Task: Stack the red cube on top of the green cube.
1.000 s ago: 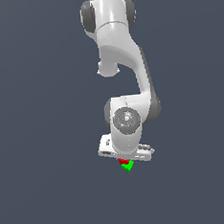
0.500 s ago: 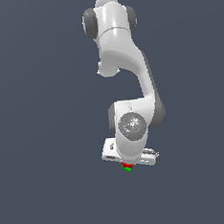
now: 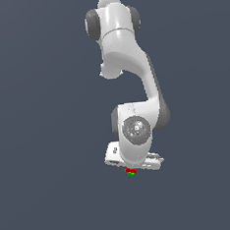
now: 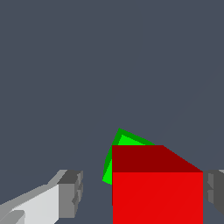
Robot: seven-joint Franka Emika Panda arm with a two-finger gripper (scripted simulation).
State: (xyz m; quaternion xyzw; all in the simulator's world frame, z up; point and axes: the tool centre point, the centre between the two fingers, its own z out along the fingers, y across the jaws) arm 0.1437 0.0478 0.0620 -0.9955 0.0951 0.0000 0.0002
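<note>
Two small cubes: the red cube [image 4: 157,192] sits between my gripper [image 4: 144,192] pads, apparently spread (one pad clearly apart), over the green cube [image 4: 120,144]. Probably light, rigid, slick; hold flat opposite sides.

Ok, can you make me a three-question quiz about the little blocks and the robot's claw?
1. Where is the red cube in the wrist view?
A. Between the gripper fingers
B. Far away from the gripper
C. Hidden behind the green cube

2. How many cubes show?
A. One
B. Two
C. Four

3. How does the gripper stand?
A. Fingers shut with nothing between them
B. Out of sight
C. Fingers apart, a gap beside the red cube

Answers:
1. A, a grey finger shows on each side of it.
2. B, one red, one green.
3. C, floor shows between one finger and the cube.
</note>
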